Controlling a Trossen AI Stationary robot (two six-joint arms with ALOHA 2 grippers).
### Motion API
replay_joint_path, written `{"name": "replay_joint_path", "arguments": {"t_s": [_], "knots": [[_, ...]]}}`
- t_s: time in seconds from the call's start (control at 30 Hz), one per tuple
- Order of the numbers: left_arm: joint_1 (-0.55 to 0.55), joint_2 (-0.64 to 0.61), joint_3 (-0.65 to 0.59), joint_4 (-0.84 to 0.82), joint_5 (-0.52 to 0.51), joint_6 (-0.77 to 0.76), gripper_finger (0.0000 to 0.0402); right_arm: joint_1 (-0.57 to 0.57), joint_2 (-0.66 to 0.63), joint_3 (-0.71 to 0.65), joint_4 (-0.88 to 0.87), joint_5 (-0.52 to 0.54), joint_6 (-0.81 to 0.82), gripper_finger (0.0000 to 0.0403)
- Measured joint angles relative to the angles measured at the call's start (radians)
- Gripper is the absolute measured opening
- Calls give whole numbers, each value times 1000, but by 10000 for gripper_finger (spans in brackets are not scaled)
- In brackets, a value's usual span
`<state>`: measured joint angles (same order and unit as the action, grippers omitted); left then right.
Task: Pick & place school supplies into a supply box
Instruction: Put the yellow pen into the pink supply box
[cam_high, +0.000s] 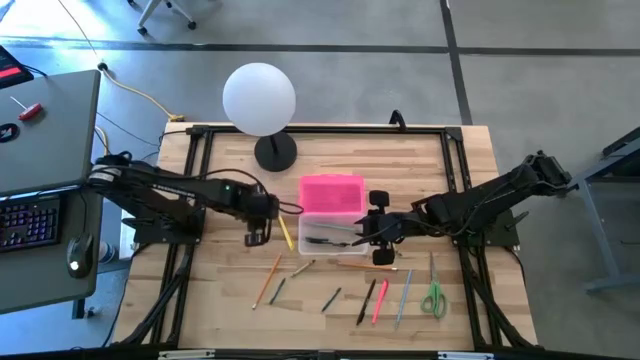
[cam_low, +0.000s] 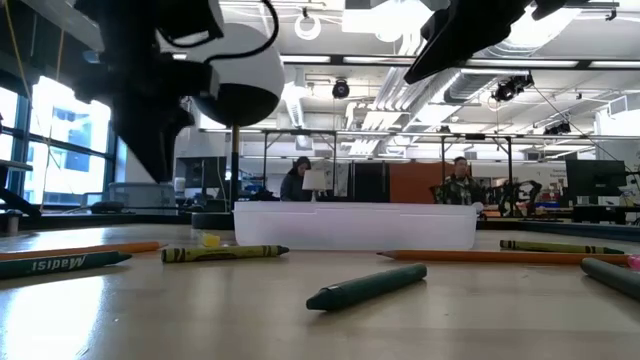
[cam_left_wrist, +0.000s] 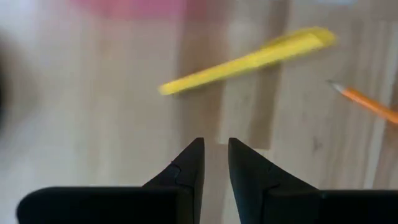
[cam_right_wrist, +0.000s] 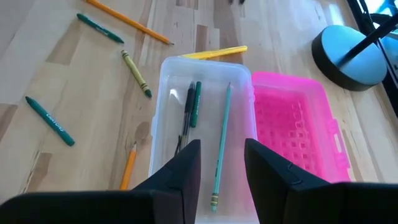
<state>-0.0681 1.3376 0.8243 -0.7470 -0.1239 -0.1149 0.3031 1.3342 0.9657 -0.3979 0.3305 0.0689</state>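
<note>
The clear supply box (cam_high: 330, 238) lies open on the table, with its pink lid (cam_high: 332, 193) lying behind it. In the right wrist view the box (cam_right_wrist: 163, 112) holds a teal pencil (cam_right_wrist: 221, 143), a green pen (cam_right_wrist: 194, 102) and a black pen (cam_right_wrist: 186, 115). My right gripper (cam_right_wrist: 222, 155) hovers open above the box's right end and holds nothing. My left gripper (cam_left_wrist: 216, 155) hangs over bare wood just left of the box (cam_high: 257, 236). A narrow gap shows between its fingers. A yellow pen (cam_left_wrist: 249, 61) lies flat on the wood just beyond them. More pencils, pens and green-handled scissors (cam_high: 433, 298) lie along the near side.
A white globe lamp (cam_high: 259, 98) on a dark base (cam_right_wrist: 348, 53) stands behind the lid. Crayons (cam_low: 225, 254) (cam_low: 365, 286) and pencils (cam_high: 268, 280) are scattered between the box and the near edge. A black frame rims the table. People sit in the room beyond.
</note>
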Motion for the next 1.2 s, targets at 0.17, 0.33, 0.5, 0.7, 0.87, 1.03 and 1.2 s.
{"name": "replay_joint_path", "arguments": {"t_s": [0.17,0.33,0.5,0.7,0.87,1.03,1.2], "knots": [[-33,42,-36,252,28,250,104,-2,0,0,10,1,-24,103],[-67,88,-37,317,46,530,104,-2,0,0,28,2,-50,103],[-71,154,-38,340,95,581,104,-2,0,0,30,2,-51,103],[-70,239,-37,471,96,585,104,-2,0,0,30,1,-51,103],[-70,271,-36,483,97,593,104,-2,0,0,28,0,-51,103],[-70,281,-33,437,97,593,104,-2,0,0,28,0,-51,103],[-70,281,-35,430,74,516,104,-2,0,0,28,-1,-51,103]]}}
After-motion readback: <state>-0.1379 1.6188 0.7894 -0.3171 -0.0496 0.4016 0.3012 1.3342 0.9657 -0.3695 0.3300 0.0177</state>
